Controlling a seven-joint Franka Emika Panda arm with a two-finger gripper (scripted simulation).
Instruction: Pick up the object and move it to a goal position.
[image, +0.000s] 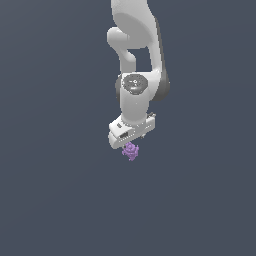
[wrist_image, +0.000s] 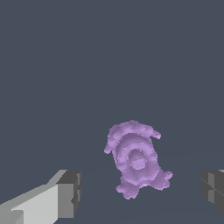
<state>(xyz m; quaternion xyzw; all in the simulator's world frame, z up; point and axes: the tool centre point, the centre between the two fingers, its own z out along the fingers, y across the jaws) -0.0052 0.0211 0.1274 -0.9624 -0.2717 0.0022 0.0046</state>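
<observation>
The object (image: 131, 150) is a tiny light-purple knobbly lump on the dark grey floor, just under the white gripper (image: 129, 145) in the exterior view. In the wrist view the object (wrist_image: 136, 159) lies between the two grey fingertips (wrist_image: 70, 192), which stand wide apart on either side of it and do not touch it. The gripper (wrist_image: 142, 190) is open and empty. In the exterior view the fingers are hidden behind the hand.
The white arm (image: 135, 60) comes down from the top of the exterior view. The plain dark grey floor (image: 50, 200) spreads all around.
</observation>
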